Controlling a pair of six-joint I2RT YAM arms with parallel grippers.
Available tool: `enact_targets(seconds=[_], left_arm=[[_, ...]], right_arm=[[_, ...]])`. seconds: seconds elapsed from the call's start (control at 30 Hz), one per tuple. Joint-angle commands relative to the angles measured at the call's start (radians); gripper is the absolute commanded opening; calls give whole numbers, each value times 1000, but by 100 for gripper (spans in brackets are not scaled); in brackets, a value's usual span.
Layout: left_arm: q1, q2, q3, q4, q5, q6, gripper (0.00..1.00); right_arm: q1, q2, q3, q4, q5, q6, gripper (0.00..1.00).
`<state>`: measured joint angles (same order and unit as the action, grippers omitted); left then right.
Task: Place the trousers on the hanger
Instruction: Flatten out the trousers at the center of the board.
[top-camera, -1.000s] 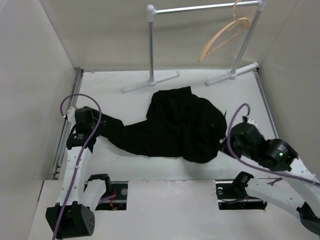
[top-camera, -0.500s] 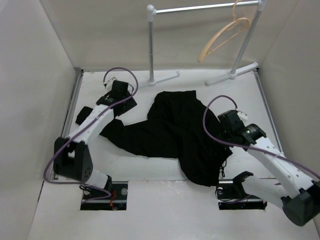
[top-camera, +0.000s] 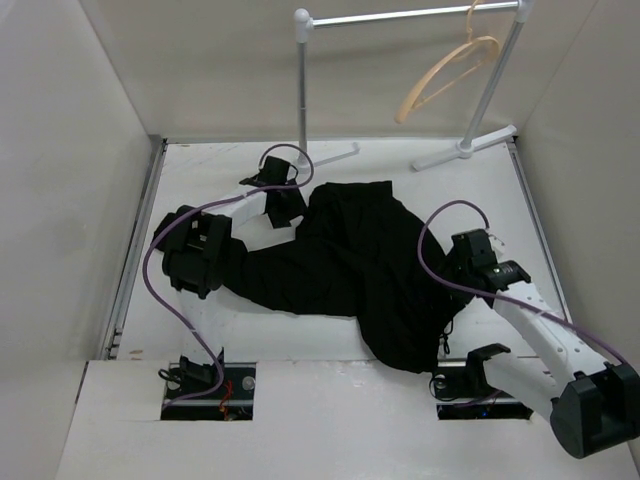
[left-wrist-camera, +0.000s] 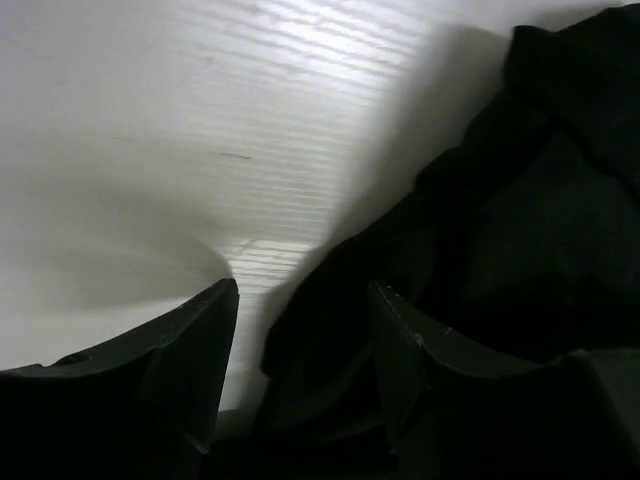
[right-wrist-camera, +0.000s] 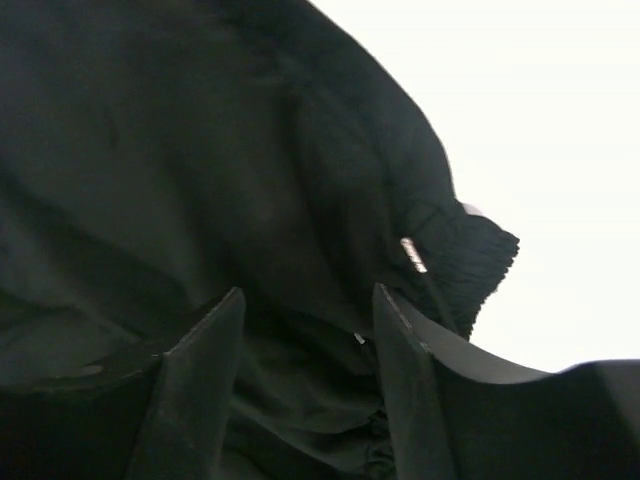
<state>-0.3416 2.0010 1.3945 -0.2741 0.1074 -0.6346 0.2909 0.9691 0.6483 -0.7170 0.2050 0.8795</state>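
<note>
Setting: a white table (top-camera: 200, 320) closed in by plain pale walls on the left, the right and the far side.
Far edge: a silver metal rail with white feet (top-camera: 303, 90) stands across the back of the table.
Hanger: the thin light tan wooden-looking clothes hanger (top-camera: 445, 75) hangs by its hook near the right end of the rail. It is tilted, carries nothing and is well apart from the cloth below.
Trousers: the plain black soft-fabric long trousers (top-camera: 350, 260) lie crumpled flat on the middle of the table. A long stretch runs out to the left and a thicker heap reaches the near edge on the right.
Left gripper (left-wrist-camera: 303, 288): it is low at the far left edge of the trousers, with its dark fingers (left-wrist-camera: 190, 350) spread moderately apart. The gap shows the cloth's rim and bare table, and nothing is pinched between the fingers.
Right gripper (right-wrist-camera: 309, 290): it hovers over the right side of the heap with its fingers set wide. Black fabric fills the view beyond them but is not clamped.
Cloth detail: in the right wrist view a gathered, ribbed hem (right-wrist-camera: 480, 255) juts toward the bright table, with a small pale tag (right-wrist-camera: 410, 254) beside it.
Arms: the left arm lies bent across the left stretch of the trousers, and the right arm reaches in from the near right corner.
</note>
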Motion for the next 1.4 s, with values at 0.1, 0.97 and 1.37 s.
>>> enact_targets(seconds=[0.1,0.97,1.37], left_arm=[[-23,18,-3,78,98,9,51],[307,-462,-112,90,-123,-109,3],[140,-590,4,-5,-489,151,5]], right_arm=[[-118,-26,-38,-16,-13,73,68],[-220,272,7,275,-53,41,0],[-223,304,111,307,-30,38,0]])
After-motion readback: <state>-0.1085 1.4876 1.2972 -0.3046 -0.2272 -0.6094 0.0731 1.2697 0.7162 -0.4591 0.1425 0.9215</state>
